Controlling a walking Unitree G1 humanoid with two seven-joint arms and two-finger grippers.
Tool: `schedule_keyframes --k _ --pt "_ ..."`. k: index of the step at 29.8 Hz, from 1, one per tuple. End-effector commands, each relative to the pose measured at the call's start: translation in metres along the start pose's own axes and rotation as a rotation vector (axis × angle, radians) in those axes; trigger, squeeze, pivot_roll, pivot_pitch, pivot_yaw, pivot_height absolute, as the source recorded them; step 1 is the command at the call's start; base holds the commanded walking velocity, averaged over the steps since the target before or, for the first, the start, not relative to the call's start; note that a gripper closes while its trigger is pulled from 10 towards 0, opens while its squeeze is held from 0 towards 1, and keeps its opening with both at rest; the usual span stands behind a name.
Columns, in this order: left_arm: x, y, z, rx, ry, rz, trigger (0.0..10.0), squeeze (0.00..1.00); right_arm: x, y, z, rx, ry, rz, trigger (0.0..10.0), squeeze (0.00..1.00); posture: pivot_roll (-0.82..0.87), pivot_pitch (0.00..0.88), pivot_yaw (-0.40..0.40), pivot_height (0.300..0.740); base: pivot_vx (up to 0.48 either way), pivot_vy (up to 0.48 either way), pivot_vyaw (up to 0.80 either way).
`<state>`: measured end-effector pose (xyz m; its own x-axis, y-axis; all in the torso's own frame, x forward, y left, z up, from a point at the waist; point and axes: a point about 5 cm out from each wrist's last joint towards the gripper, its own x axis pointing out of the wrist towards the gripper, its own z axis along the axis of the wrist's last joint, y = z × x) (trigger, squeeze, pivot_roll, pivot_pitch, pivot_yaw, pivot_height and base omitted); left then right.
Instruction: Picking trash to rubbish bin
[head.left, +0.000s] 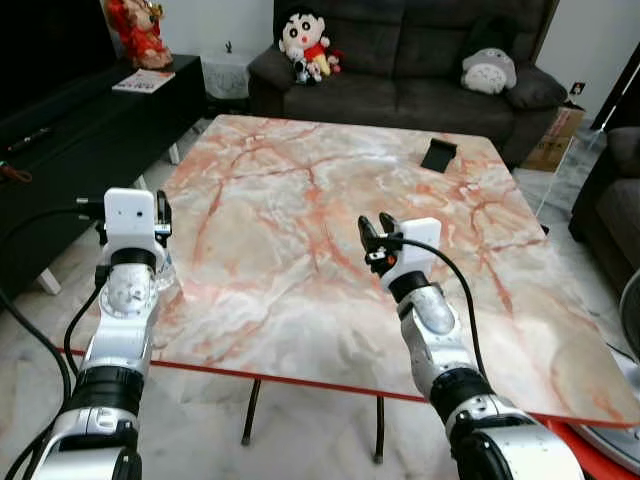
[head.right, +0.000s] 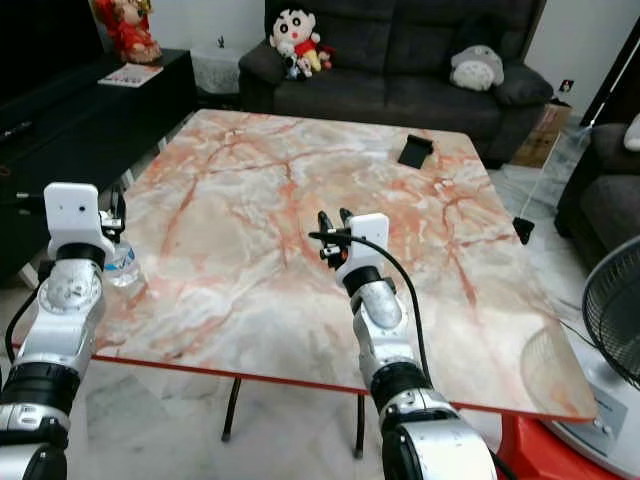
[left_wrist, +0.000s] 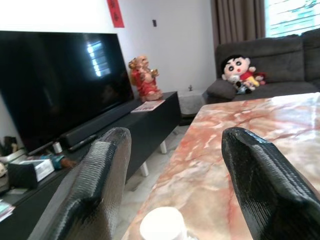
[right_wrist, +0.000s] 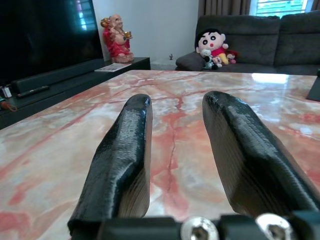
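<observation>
Bottle, clear plastic with a white cap, stands upright at the marble table's near left edge, directly beneath the left gripper, whose fingers are spread apart around its cap. The right gripper, fingers slightly parted, hovers over mid-table at three o'clock, farther off. No label is readable.

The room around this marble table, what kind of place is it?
Most likely a home living room: a dark sofa with soft toys, a big television on a low black cabinet, and the marble table in the middle.
</observation>
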<state>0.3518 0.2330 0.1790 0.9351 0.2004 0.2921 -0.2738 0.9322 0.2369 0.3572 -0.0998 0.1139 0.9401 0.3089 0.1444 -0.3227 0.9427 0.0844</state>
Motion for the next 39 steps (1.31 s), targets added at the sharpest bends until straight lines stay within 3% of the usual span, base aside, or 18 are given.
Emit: schedule_keyframes --k 1,10,21,27,33,39 --pt "0.003 -0.001 0.003 -0.014 -0.002 -0.001 10.0 0.0 -0.002 -0.002 -0.003 -0.003 0.011 -0.003 10.0 0.0 0.06 0.0 -0.043 0.74 0.0 0.0 0.0" --pt "0.009 0.002 -0.01 0.02 0.1 0.053 10.0 0.0 -0.001 -0.001 -0.002 -0.005 0.013 0.005 10.0 0.0 0.07 0.0 -0.051 0.74 0.0 0.0 0.0" --pt "0.018 0.002 -0.008 0.006 0.118 0.068 10.0 0.0 -0.003 -0.002 -0.004 -0.005 0.017 -0.002 10.0 0.0 0.06 0.0 -0.053 0.74 0.0 0.0 0.0" --pt "0.022 0.008 -0.009 0.012 0.158 0.134 10.0 0.0 -0.003 -0.002 -0.003 -0.003 0.016 -0.004 10.0 0.0 0.06 0.01 -0.054 0.74 0.0 0.0 0.0" --pt "0.026 0.007 -0.006 -0.001 0.144 0.124 10.0 0.0 -0.002 -0.002 -0.003 -0.001 0.017 -0.003 10.0 0.0 0.06 0.014 -0.053 0.74 0.0 0.0 0.0" --pt "0.03 -0.003 0.01 -0.039 0.032 0.038 10.0 0.0 -0.002 -0.001 -0.003 0.003 0.012 -0.006 10.0 0.0 0.06 0.017 -0.052 0.74 0.0 0.0 0.0"
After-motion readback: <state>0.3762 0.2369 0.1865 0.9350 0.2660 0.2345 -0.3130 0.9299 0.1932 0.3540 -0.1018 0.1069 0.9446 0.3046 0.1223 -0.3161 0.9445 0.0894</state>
